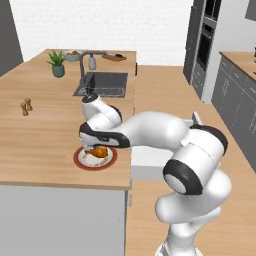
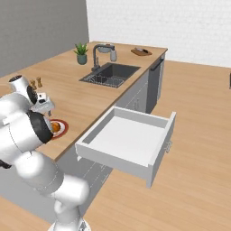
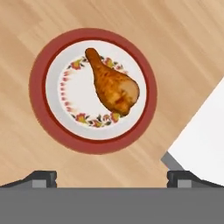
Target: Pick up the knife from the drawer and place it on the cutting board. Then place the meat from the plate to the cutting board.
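plate (image 1: 95,159): in my left base view the arm's hand covers its far edge; in the right base view most of it sits behind the arm
meat (image 1: 99,151): partly hidden under the hand from my left side
gripper (image 3: 111,178): I see only two tips, spread wide
drawer (image 3: 202,142): cut off by the hand view's right edge
knife: too small for me to tell on the cutting board (image 2: 141,52)
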Tool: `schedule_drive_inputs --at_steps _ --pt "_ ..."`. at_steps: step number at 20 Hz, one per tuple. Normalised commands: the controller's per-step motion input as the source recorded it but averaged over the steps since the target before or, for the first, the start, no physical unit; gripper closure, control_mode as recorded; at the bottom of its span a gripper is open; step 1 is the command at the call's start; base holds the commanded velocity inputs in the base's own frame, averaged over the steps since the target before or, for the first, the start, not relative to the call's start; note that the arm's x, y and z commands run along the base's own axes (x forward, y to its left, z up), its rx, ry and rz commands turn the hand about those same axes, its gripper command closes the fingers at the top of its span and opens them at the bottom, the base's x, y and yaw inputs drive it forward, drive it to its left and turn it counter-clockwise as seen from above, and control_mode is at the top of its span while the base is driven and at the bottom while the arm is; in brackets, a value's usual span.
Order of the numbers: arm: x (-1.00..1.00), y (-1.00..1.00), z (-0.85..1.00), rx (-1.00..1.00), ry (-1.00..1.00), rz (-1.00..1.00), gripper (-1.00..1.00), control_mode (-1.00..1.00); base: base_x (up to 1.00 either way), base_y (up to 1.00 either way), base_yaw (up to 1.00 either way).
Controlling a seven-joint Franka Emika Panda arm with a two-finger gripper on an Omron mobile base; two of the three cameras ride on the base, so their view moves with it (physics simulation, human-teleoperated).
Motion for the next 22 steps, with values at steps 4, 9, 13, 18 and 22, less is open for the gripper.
schedule_drive_inputs --at_steps 4,9,13,18,22 --pt "0.46 -0.28 -0.20 0.07 0.16 0.32 -1.00 -1.00 0.00 0.00 0.00" --pt "0.03 0.03 -0.27 0.00 0.22 0.25 -1.00 -1.00 0.00 0.00 0.00" --pt "0.26 0.32 -0.02 0.00 0.20 0.19 -1.00 -1.00 0.00 0.00 0.00" --pt "0.54 0.52 0.00 -0.04 0.18 0.06 -1.00 -1.00 0.00 0.00 0.00" --pt "0.23 0.16 -0.23 -0.14 0.13 -0.01 -1.00 -1.00 0.00 0.00 0.00"
